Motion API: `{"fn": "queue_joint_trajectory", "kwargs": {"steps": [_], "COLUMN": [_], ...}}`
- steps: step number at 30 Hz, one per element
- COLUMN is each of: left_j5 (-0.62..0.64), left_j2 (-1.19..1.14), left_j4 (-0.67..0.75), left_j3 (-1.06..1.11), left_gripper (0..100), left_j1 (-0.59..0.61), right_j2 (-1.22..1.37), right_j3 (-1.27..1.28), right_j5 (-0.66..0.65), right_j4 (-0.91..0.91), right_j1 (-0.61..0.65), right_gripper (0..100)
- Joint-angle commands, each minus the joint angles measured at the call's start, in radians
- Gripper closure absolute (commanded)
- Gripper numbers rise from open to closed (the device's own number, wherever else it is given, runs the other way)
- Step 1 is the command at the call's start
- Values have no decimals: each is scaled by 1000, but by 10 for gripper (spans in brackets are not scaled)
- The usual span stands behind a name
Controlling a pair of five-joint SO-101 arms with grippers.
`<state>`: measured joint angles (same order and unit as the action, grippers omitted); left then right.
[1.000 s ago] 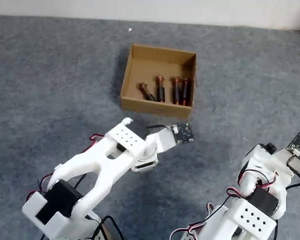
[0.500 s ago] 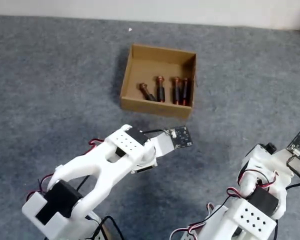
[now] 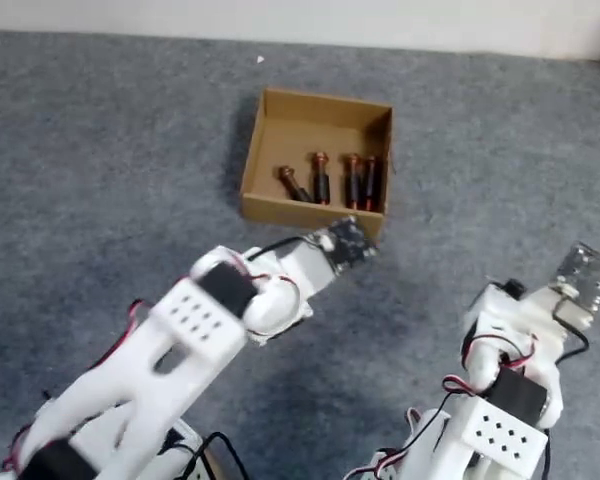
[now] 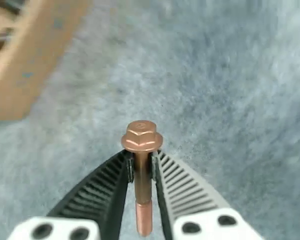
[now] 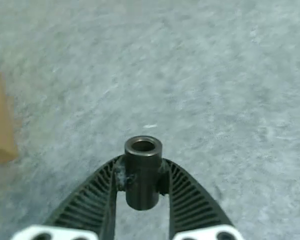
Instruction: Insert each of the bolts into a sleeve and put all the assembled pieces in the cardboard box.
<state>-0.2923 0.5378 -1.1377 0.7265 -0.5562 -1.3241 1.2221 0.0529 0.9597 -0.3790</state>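
1. Left tool (image 4: 142,155) clamps the copper bolt (image 4: 142,142) by its shank, just under the flanged head.
2. Right tool (image 5: 143,164) pinches the dark sleeve (image 5: 142,182) round its barrel, bore facing outward.
3. Both look rigid, smooth metal, light; liable to pivot between ribbed fingers (image 4: 105,192).
4. Cardboard box (image 3: 310,212) on the worktop (image 3: 100,150) holds four assembled pieces (image 3: 321,178).

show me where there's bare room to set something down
Bare: grey carpet left and right of the cardboard box, and the box's far half. Crowded: four assembled pieces lie in its near half, and the left arm hangs by its front wall.
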Motion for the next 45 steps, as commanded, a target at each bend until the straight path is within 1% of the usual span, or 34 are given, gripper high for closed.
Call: {"fn": "queue_joint_trajectory", "kwargs": {"steps": [1, 4, 8, 12, 14, 18, 21, 23, 26, 29, 33, 36, 40, 45], "left_j5": [196, 270, 299, 299, 307, 414, 470, 488, 512, 562, 646, 678, 720, 753], "left_j2": [234, 374, 572, 780, 883, 1079, 1208, 1273, 1291, 1280, 1280, 1280, 1280, 1280], "left_j4": [-71, -104, -94, 18, 75, 163, 199, 216, 235, 235, 252, 282, 331, 422], "left_j3": [-31, -30, 21, 148, 228, 357, 418, 455, 472, 476, 472, 476, 476, 476], "left_gripper": [995, 995, 995, 995, 995, 995, 995, 995, 995, 995, 995, 995, 995, 995], "left_j1": [1, 7, 104, 206, 245, 320, 358, 364, 366, 366, 366, 361, 358, 358], "right_j2": [-19, -19, -21, -21, -21, -21, -21, -21, -21, -30, -176, -341, -495, -507], "right_j3": [-104, -163, -243, -317, -334, -334, -329, -314, -302, -278, -180, -62, 113, 243], "right_j5": [3, 3, 8, 11, 11, 11, 12, 41, 94, 94, 87, 14, -14, -98], "right_j4": [53, 105, 177, 234, 231, 163, 110, 76, 30, 19, -36, -82, -159, -229], "right_j1": [97, 189, 305, 412, 469, 587, 656, 688, 727, 780, 866, 912, 947, 1023], "right_gripper": [993, 993, 993, 993, 993, 993, 993, 993, 993, 993, 993, 993, 993, 993]}}
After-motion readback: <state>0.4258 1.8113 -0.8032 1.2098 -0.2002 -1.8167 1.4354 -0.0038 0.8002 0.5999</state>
